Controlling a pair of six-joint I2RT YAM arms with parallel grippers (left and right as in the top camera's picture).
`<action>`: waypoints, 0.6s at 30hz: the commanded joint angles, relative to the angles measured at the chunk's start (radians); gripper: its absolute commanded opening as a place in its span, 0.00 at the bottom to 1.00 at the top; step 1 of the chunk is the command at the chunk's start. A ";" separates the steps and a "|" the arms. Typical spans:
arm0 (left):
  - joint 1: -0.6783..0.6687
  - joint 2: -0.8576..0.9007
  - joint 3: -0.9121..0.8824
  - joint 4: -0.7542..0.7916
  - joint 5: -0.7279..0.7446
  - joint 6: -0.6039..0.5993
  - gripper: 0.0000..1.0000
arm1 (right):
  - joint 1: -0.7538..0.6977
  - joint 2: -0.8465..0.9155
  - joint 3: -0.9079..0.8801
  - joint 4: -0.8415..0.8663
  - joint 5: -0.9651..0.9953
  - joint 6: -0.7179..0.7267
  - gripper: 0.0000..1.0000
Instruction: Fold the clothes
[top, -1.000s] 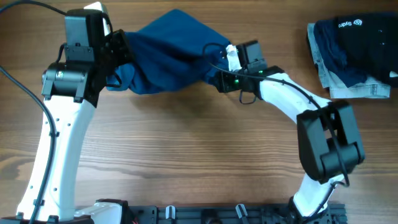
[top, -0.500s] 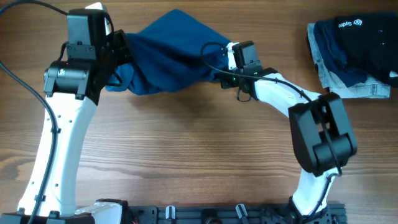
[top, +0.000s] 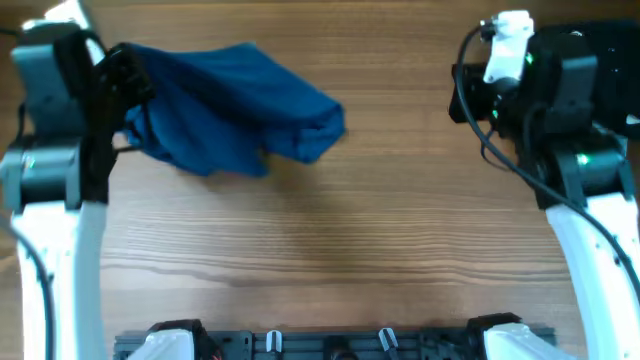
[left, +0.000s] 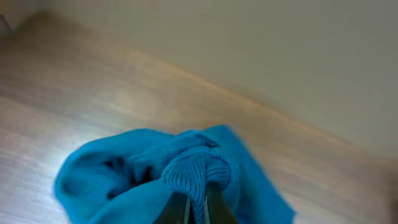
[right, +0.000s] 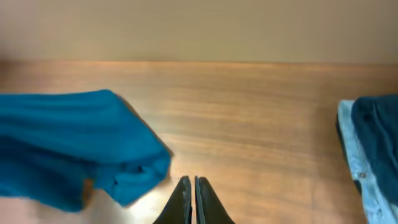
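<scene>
The clothes (top: 230, 105) are one plain blue garment, bunched and wrinkly at the back left of the table; they also show in the right wrist view (right: 74, 143). My left gripper (top: 125, 100) is at the garment's left end, shut on a fold of the blue cloth (left: 196, 174), with the fabric pinched between its two fingers (left: 198, 208). My right gripper (right: 190, 186) is shut with nothing in it, off to the right of the garment and apart from it. The right arm (top: 545, 90) stands at the back right.
A dark navy garment lies on a pale denim piece (right: 367, 143) at the back right, mostly hidden under the right arm in the overhead view. Bare wooden table (top: 330, 240) fills the middle and front. A black rail (top: 330, 345) runs along the front edge.
My right gripper has let go of the garment, shut empty and drawn back to the far right. The left arm has shifted left, and the garment's right end has slid left.
</scene>
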 joint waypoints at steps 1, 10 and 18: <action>0.005 -0.071 0.038 -0.002 0.039 0.024 0.04 | 0.002 0.026 0.006 -0.038 -0.150 0.001 0.04; 0.005 0.016 0.038 -0.029 0.039 0.024 0.04 | 0.210 0.453 0.006 0.084 -0.285 0.033 0.69; 0.005 0.039 0.038 -0.029 0.038 0.024 0.04 | 0.420 0.775 0.007 0.406 0.021 0.285 0.75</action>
